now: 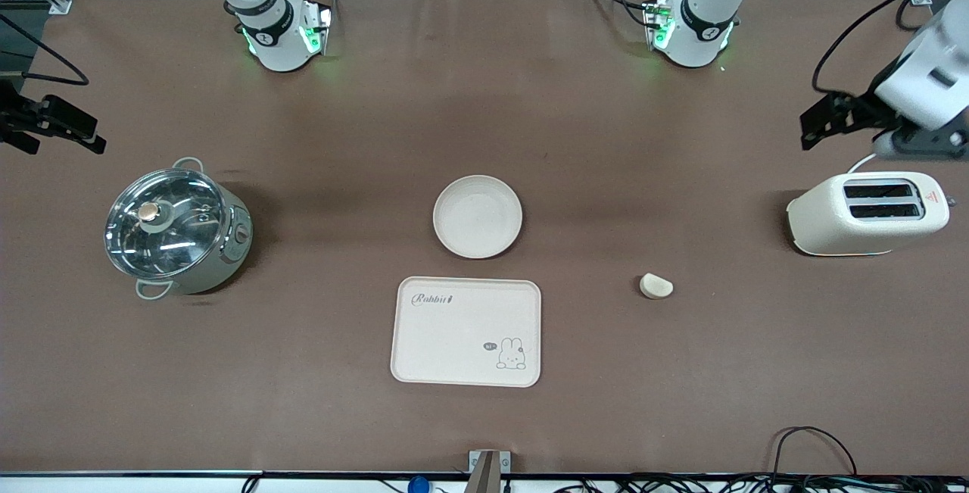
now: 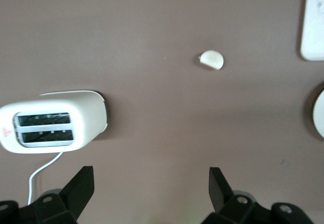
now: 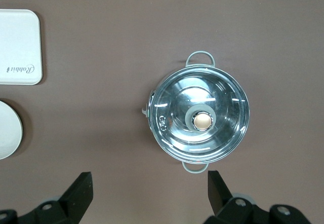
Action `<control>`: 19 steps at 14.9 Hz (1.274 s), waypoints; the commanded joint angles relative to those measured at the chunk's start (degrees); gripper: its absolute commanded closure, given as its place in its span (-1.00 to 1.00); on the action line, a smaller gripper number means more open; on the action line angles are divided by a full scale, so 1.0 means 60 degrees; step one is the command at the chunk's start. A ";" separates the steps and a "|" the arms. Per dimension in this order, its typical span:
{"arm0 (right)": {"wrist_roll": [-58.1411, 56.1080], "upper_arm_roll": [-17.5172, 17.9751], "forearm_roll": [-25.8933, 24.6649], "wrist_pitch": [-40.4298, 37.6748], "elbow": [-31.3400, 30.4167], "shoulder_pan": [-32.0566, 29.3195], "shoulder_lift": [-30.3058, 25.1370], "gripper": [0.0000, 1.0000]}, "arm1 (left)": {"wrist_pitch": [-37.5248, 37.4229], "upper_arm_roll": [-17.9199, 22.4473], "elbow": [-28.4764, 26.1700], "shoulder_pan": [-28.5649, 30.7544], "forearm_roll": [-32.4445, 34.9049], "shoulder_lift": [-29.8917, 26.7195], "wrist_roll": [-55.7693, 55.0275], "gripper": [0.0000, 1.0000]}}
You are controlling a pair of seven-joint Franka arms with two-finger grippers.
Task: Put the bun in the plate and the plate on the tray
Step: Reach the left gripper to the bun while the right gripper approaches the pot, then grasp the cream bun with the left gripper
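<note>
The round cream plate lies empty at mid-table. The cream "Rabbit" tray lies empty just nearer the front camera than the plate. The small pale bun lies on the table beside the tray, toward the left arm's end. It also shows in the left wrist view. My left gripper is open and empty, up over the table beside the toaster; its own view shows bare table between the fingers. My right gripper is open and empty in its own view, up over the table beside the pot.
A cream two-slot toaster with a white cord stands at the left arm's end. A steel pot with a glass lid stands at the right arm's end. Brown cloth covers the table.
</note>
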 commanded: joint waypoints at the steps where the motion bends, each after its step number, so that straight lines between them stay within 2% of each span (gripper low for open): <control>1: -0.0003 0.0080 -0.0023 0.0216 -0.0088 0.0159 0.0283 -1.00 | 0.0841 -0.0124 0.0351 -0.0091 -0.0310 0.1648 -0.0047 -1.00; 5: 0.0012 0.0080 0.0327 0.0552 -0.0074 0.0453 0.0781 -1.00 | 0.3243 -0.0432 0.0306 -0.0309 -0.0753 0.3757 -0.0294 -1.00; 8: 0.0012 0.0080 0.0387 0.0918 -0.0073 0.0570 0.1118 -1.00 | 0.5031 -0.0433 0.0059 -0.0778 -0.0753 0.4873 -0.0764 -1.00; 12: 0.0012 0.0080 0.0723 0.1255 -0.0015 0.0644 0.1660 -0.99 | 0.6996 -0.0433 -0.0673 -0.0911 -0.0637 0.5652 -0.0824 -1.00; 17: 0.0012 0.0080 0.0885 0.1827 0.0014 0.1112 0.2450 -0.92 | 0.8522 -0.0433 -0.1831 -0.0882 -0.0636 0.5711 -0.0663 -0.99; 18: 0.0012 0.0095 0.0958 0.1929 0.0029 0.1142 0.2597 -0.90 | 0.8523 -0.0433 -0.1832 -0.0867 -0.0636 0.5711 -0.0662 -0.86; 19: -0.0018 0.0095 0.1133 0.2032 0.0044 0.1185 0.2715 -0.89 | 0.8523 -0.0433 -0.1847 -0.0838 -0.0622 0.5711 -0.0648 -0.41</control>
